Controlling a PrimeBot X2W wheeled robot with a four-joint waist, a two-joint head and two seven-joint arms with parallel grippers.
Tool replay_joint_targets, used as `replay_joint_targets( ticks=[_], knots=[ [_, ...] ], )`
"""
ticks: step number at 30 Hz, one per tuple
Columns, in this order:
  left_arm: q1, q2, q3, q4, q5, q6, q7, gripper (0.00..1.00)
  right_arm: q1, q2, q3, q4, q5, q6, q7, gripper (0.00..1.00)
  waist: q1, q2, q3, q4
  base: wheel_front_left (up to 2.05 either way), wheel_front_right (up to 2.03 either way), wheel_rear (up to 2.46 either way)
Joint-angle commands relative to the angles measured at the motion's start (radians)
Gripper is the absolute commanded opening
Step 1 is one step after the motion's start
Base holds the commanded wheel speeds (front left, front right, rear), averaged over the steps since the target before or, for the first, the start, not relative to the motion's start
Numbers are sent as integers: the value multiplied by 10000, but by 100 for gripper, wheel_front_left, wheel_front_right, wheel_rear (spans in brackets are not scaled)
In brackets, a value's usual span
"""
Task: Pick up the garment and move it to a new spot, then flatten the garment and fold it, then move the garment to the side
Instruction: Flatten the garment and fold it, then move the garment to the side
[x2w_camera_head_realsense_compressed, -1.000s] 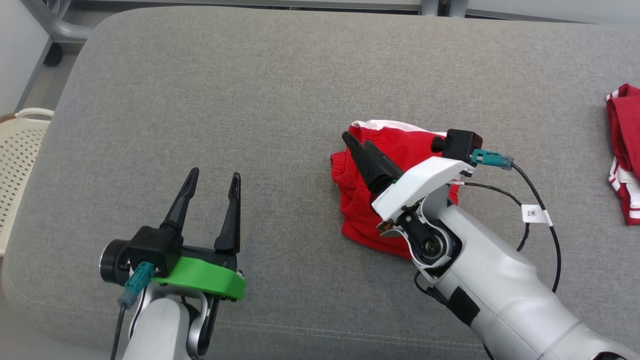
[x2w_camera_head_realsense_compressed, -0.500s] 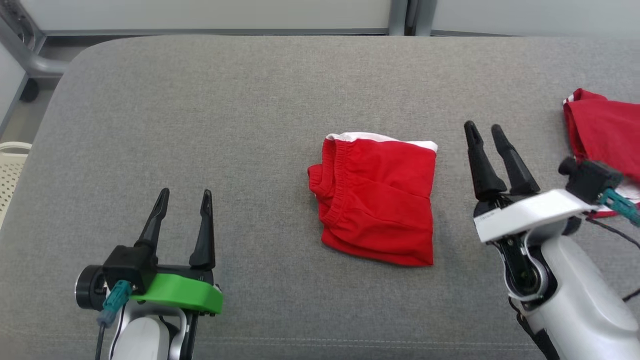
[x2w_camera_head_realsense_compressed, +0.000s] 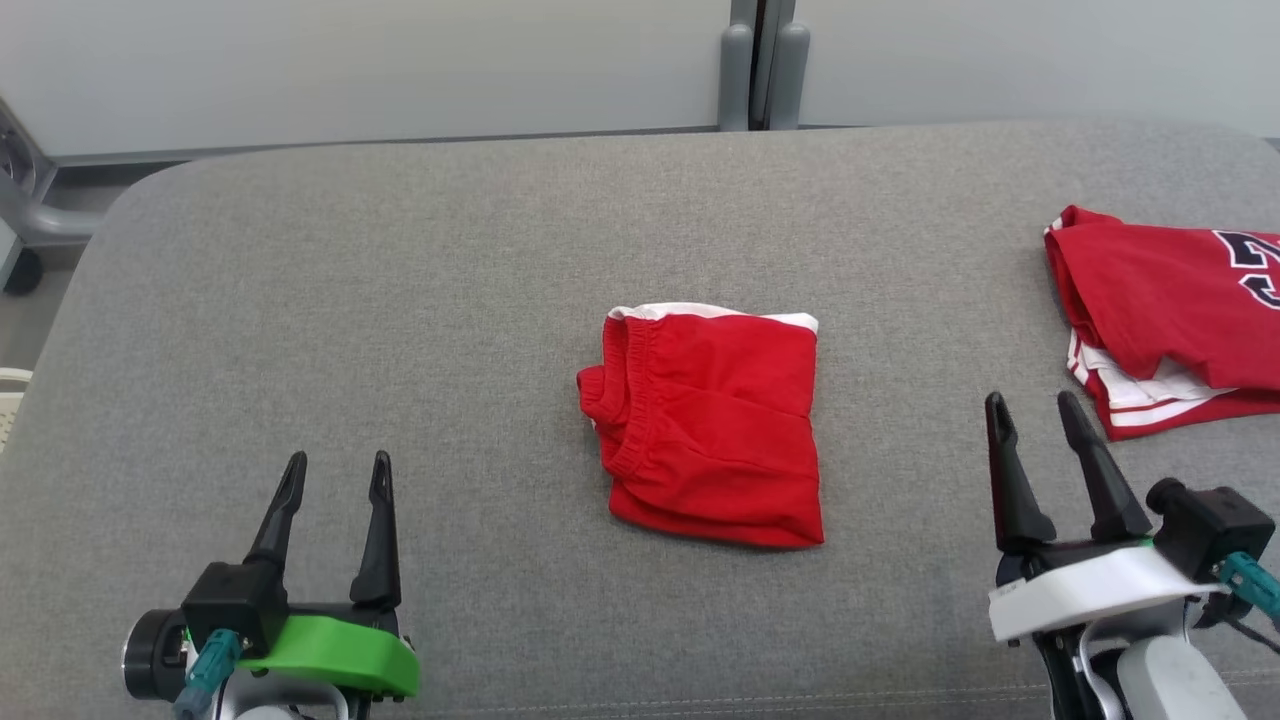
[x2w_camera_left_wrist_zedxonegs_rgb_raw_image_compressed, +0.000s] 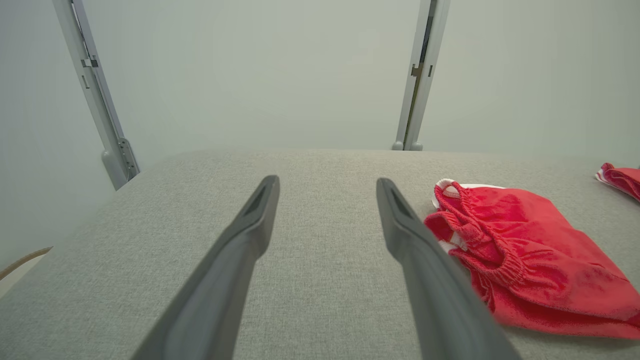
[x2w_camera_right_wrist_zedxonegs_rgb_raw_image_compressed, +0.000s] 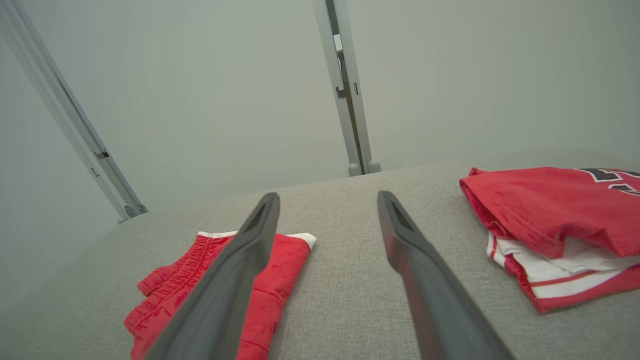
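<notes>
The shorts (x2w_camera_head_realsense_compressed: 715, 430) are soft, fuzzy red cloth with a ribbed waistband. The cushion (x2w_camera_head_realsense_compressed: 400, 300) is coarse grey woven fabric, matt. The fingers (x2w_camera_head_realsense_compressed: 1010, 480) look like matt dark plastic, the posts (x2w_camera_head_realsense_compressed: 737, 75) like smooth metal.

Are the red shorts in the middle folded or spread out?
Folded. The red shorts lie as a compact rectangle with stacked layers, and the elastic waistband is doubled along the left edge.
</notes>
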Motion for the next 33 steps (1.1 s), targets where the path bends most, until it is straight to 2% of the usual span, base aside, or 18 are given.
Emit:
replay_joint_targets(
  ticks=[1, 10, 33],
  knots=[
    [157, 76, 35, 21, 63, 50, -31, 100, 191, 47, -7, 38, -117, 2, -31, 100, 0, -1, -267, -163, 0, 0, 0],
    [599, 146, 7, 76, 4, -23, -31, 100, 747, 129, -39, 324, -911, 2, -32, 100, 0, -1, -592, -132, 0, 0, 0],
    [363, 124, -124, 93, -12, -48, -31, 100, 710, 190, -135, 302, -951, 2, -33, 100, 0, -1, -521, 87, 0, 0, 0]
  ],
)
